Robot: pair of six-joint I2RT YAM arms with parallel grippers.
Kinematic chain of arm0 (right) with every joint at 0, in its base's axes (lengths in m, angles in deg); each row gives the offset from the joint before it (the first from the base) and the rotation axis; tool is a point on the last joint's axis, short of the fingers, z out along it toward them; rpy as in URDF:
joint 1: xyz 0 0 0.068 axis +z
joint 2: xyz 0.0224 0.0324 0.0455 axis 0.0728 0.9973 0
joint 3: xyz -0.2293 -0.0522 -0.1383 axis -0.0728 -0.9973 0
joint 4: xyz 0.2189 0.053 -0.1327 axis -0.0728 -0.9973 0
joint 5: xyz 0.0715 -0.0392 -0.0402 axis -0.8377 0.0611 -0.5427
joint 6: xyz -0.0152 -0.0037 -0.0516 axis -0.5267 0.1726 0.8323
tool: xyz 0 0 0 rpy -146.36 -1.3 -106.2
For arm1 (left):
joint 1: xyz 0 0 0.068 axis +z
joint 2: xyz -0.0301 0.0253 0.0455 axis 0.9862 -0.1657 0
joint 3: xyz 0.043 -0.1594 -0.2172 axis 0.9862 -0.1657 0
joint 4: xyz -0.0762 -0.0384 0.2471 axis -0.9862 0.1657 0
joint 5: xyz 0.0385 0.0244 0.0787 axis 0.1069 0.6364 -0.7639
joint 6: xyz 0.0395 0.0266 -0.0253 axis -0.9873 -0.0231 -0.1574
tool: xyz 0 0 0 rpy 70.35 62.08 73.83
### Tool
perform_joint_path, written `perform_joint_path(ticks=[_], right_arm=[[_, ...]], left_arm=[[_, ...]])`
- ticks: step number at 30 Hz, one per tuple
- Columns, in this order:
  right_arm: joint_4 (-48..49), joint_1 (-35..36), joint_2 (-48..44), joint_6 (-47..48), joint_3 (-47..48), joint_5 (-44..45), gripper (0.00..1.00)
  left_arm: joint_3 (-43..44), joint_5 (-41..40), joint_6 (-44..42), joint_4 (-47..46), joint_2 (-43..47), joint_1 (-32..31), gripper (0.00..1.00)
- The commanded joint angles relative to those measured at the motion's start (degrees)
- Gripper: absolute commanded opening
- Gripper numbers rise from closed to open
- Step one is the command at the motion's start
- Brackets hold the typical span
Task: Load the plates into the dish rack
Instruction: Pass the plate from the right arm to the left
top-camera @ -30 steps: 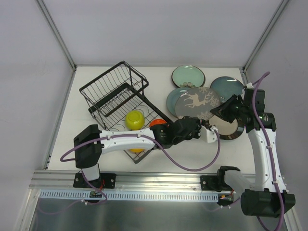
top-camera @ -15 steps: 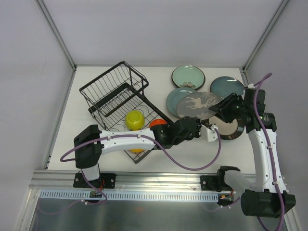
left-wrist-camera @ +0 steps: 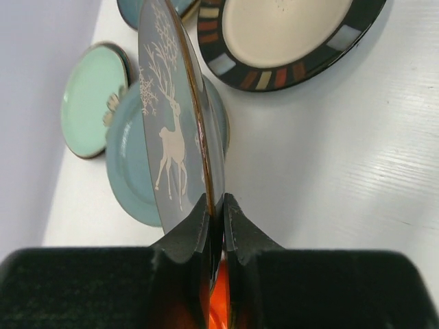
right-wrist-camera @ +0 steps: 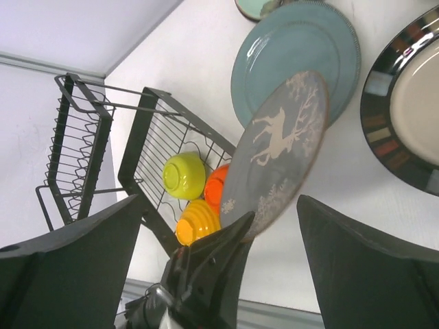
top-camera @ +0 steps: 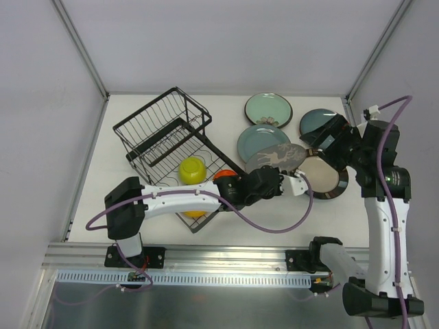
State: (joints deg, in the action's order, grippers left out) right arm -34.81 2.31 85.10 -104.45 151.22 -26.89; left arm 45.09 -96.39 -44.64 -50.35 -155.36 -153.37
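Nearest you, the left gripper [left-wrist-camera: 215, 209] is pinching the rim of the dark grey glazed ceramic plate with the white deer pattern [left-wrist-camera: 171, 137], its jaws pressed onto the edge so the plate stands on edge and leans over the white table [left-wrist-camera: 329, 171]. Treat this plate as stiff, fairly heavy and breakable. The glaze looks slick, and with the whole disc cantilevered from one narrow bite it may pivot or slip if you swing it fast. How deep the rim sits between the pads is hard to read from the wrist view, so move slowly and keep the face near vertical. Just beside that grip, the low basket tray of the black wire dish rack [top-camera: 168, 137] holds two small yellow bowls [top-camera: 193, 169] and a small orange bowl [right-wrist-camera: 218, 186]; carry the plate clear of them. To your right lies a cream plate with a dark striped rim [top-camera: 322, 176], flat on the table. Beyond it, the right gripper [top-camera: 329, 142] hangs with its jaws spread wide and holds nothing. Farther back lie the grey-blue plate [top-camera: 257, 139], the dark teal plate [top-camera: 317, 122] and the mint green plate [top-camera: 269, 108]; take each by its rim. The rack's raised slotted section, at the far left, holds no plates yet.
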Motion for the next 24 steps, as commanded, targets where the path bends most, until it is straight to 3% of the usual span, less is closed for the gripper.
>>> perform_joint_path(ticks=[1, 9, 15, 24], right_arm=[[-1.81, 0.11, -2.89, 2.72, 3.21, 3.81, 1.00], [-5.42, 1.16, -8.42, 6.58, 4.62, 15.23, 0.99], [-5.68, 1.78, -12.47, 7.29, 1.02, 22.71, 1.00], [-5.25, 3.36, -15.46, 7.47, -3.81, 25.71, 1.00]], left_arm=[[3.23, 0.03, 8.88, -4.21, 7.19, 2.94, 0.00], [6.92, 5.47, 27.34, 0.72, 13.60, 10.23, 0.00], [10.88, 3.90, 40.52, 2.48, 17.03, 13.49, 0.00], [18.43, -12.61, 54.41, 2.39, 20.64, 14.02, 0.00]])
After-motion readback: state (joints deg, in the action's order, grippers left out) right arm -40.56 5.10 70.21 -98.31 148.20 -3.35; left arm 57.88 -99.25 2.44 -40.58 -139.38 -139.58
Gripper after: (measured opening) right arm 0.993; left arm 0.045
